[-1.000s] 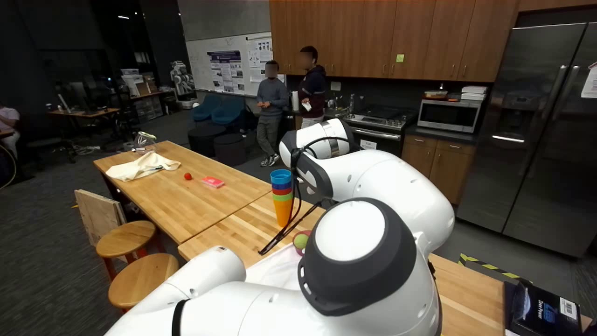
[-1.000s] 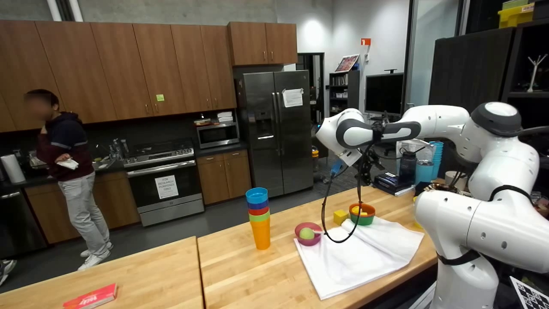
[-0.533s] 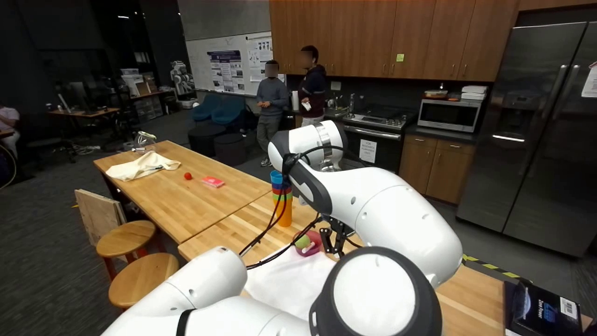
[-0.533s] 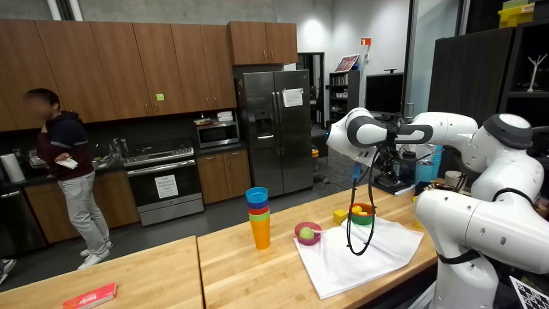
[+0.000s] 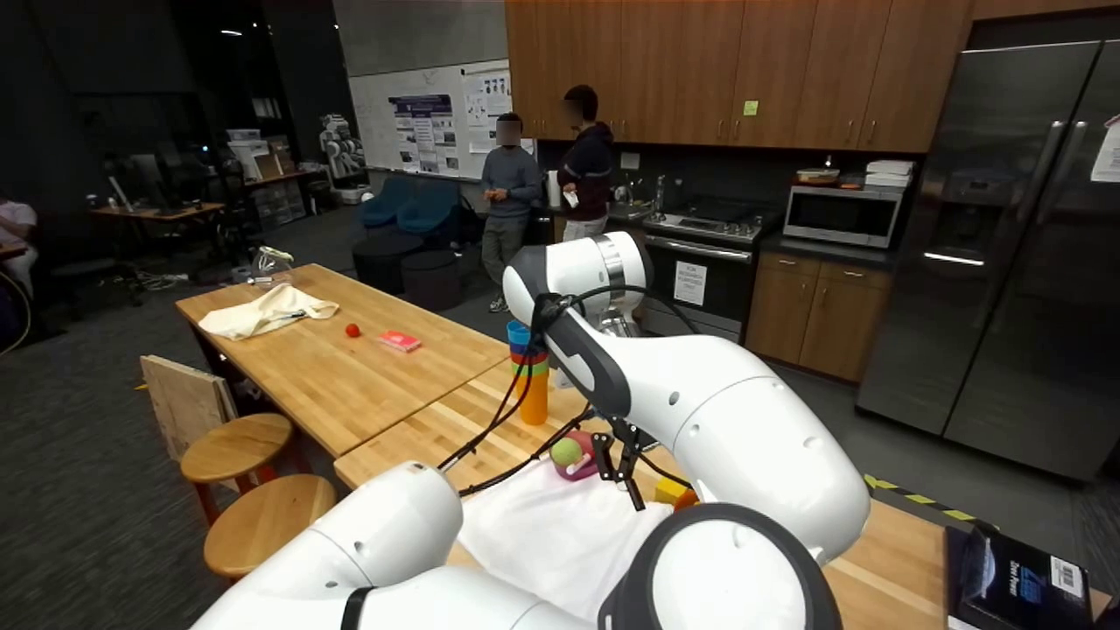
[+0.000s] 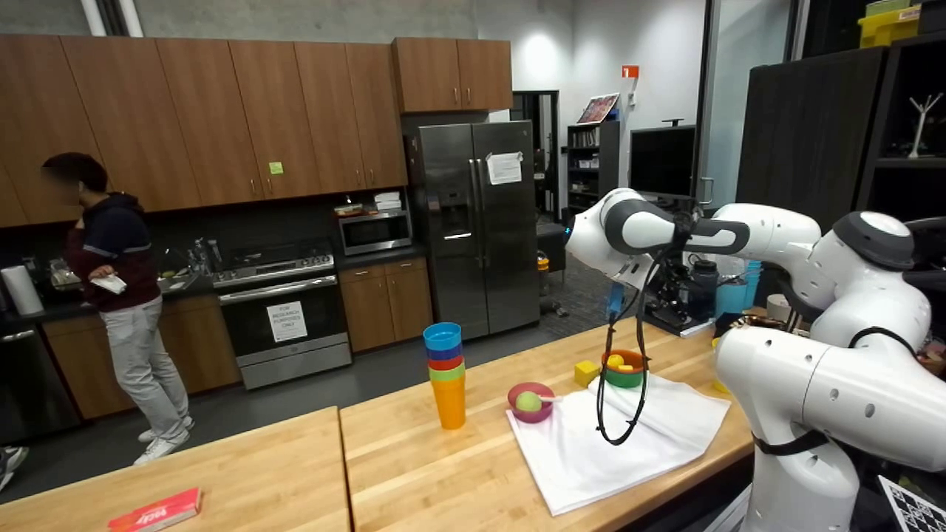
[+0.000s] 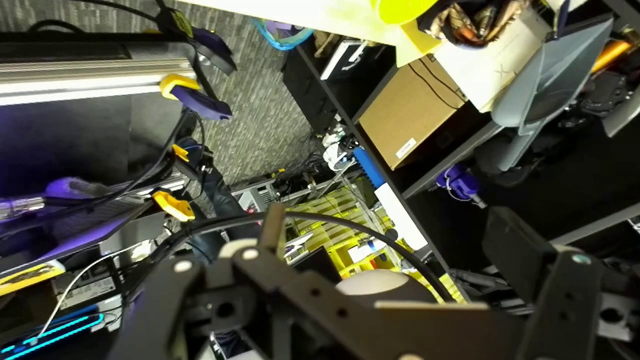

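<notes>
Moved a little since half a second ago, the arm now leaves the yellow block visible in an exterior view. Its gripper stands with fingers spread wide, gripping nothing, above the table. Nearest, it seems, is the orange-and-green bowl, below the fingers and at the edge of the white cloth; being round, it has no long axis. Farther off, a white stick in the pink bowl points toward the cloth
</notes>
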